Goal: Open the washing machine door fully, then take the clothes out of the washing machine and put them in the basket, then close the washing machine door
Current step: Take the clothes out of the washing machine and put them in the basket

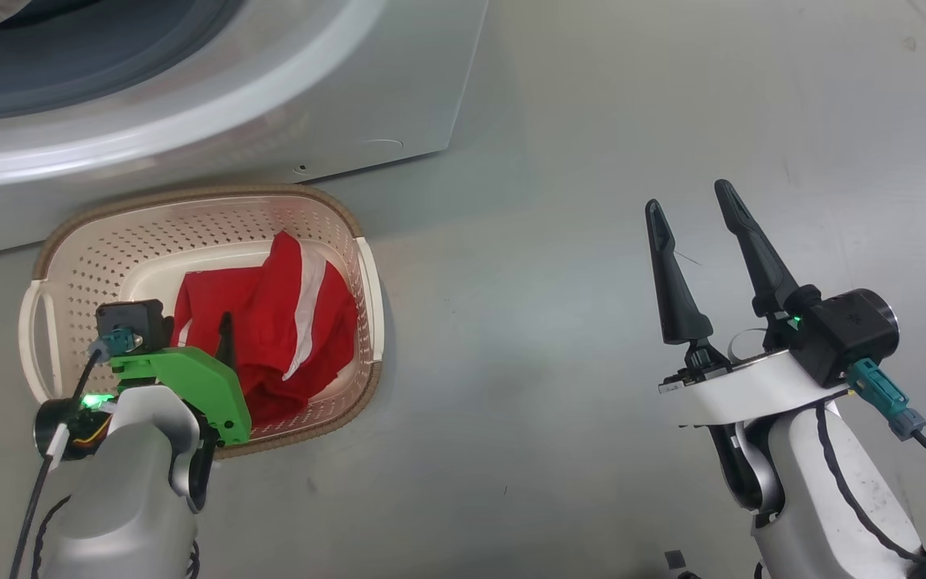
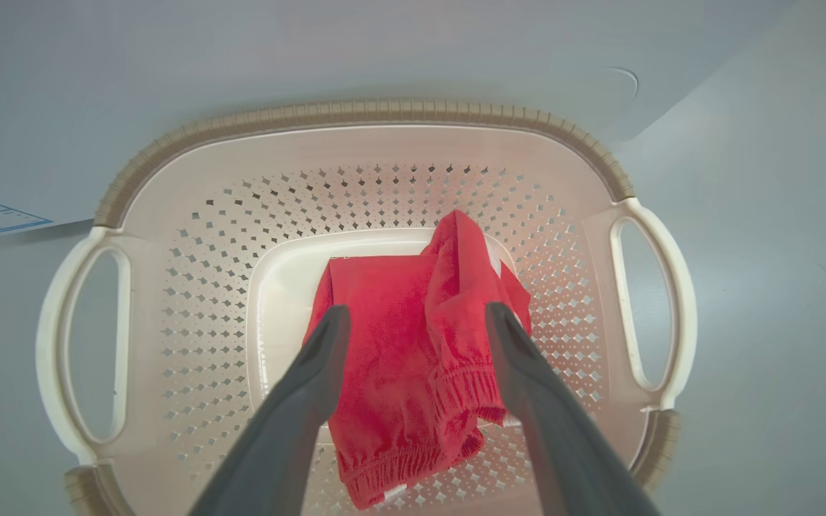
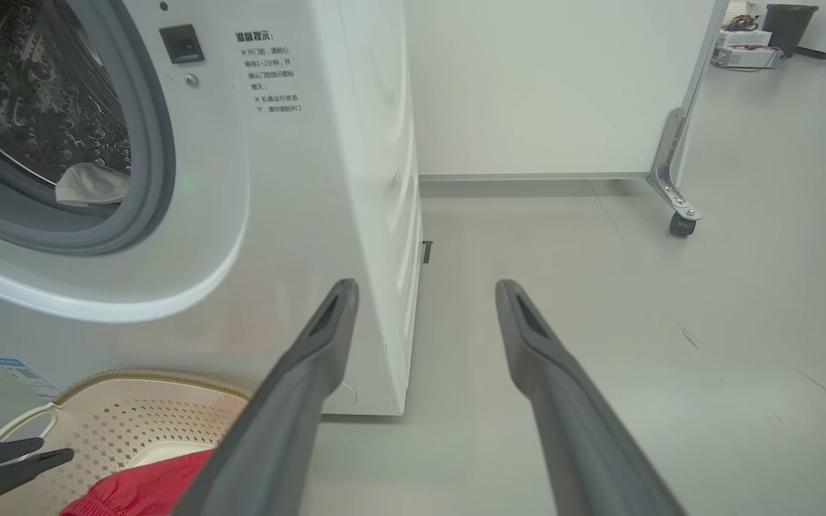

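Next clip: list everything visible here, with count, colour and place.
Washing machine: one, white, standing on the floor.
Cloth: one, pale grey, in the drum.
Basket: one, cream with brown rim, on the floor before the machine.
Garment: one, red with white stripe, in the basket.
Caster: one, dark, under a white partition beyond the machine.
Left gripper: one, dark fingers apart, above the garment.
Right gripper: one, dark fingers apart, above the floor.

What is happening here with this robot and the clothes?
A washing machine is being unloaded. The left gripper hangs open over the basket, where a red garment lies. A white cloth is in the drum, not yet taken out. The right gripper is open and empty above the floor.
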Robot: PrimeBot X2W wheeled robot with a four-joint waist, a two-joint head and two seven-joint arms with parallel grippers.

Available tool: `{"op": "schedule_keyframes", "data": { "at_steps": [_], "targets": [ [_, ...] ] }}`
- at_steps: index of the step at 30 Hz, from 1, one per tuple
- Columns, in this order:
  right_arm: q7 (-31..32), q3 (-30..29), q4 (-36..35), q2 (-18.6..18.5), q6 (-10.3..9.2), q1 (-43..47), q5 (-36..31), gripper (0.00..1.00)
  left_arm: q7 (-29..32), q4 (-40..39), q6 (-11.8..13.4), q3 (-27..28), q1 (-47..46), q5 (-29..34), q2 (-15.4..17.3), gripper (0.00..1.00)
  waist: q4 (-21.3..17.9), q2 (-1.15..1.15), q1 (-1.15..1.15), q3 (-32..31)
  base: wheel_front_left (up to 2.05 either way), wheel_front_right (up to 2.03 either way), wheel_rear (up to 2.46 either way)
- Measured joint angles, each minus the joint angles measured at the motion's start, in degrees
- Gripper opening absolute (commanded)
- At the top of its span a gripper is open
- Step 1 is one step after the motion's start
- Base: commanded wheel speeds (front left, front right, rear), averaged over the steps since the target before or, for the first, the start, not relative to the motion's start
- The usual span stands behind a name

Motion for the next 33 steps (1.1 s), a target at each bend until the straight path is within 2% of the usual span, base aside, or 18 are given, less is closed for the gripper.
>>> {"op": "schedule_keyframes", "data": {
  "at_steps": [12, 27, 33],
  "targets": [
    [0.0, -1.4, 2.0, 0.0, -0.43, 0.3, 0.0, 1.00, -10.5, 0.0, -1.2, 0.1, 0.4, 0.6, 0.0, 1.00, 2.0, 0.00, 0.00, -4.7, 0.00, 0.00, 0.00],
    [0.0, -3.6, 4.3, -0.3, -0.91, 4.1, 0.0, 1.00, -11.8, -9.5, -1.4, 1.4, 5.3, 1.2, -0.1, 1.00, 5.6, 0.00, 0.00, -12.8, 0.00, 0.00, 0.00],
    [0.0, -4.0, 5.1, -0.6, -0.92, 6.0, 0.0, 1.00, -11.8, -16.0, -1.3, 2.5, 7.7, 2.5, -0.1, 1.00, 6.7, 0.00, 0.00, -15.8, 0.00, 0.00, 0.00]
  ]
}}
